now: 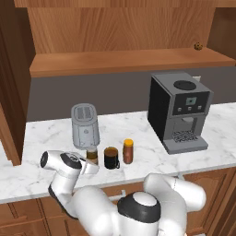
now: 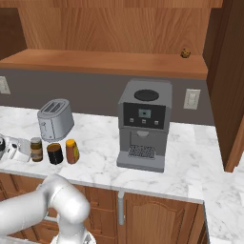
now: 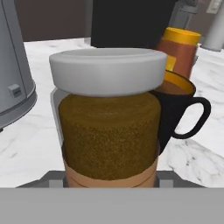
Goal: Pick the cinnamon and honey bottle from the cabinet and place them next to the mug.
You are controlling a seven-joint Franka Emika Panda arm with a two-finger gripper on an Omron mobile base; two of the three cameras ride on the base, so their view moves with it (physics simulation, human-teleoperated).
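Marble counter (image 1: 41, 133), gripper (image 1: 88, 162) seemingly clamped on cinnamon (image 1: 92, 155) – beside mug (image 1: 111, 157), honey bottle (image 1: 128, 151) beyond, front edge near.

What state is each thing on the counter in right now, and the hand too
cinnamon: upright on the counter, lid on, in the hand's grip.
hand: shut on the cinnamon.
mug: upright, between cinnamon and honey bottle.
honey bottle: upright, capped, beside the mug.
toaster: upright, slots empty.
coffee machine: nothing under its spout.
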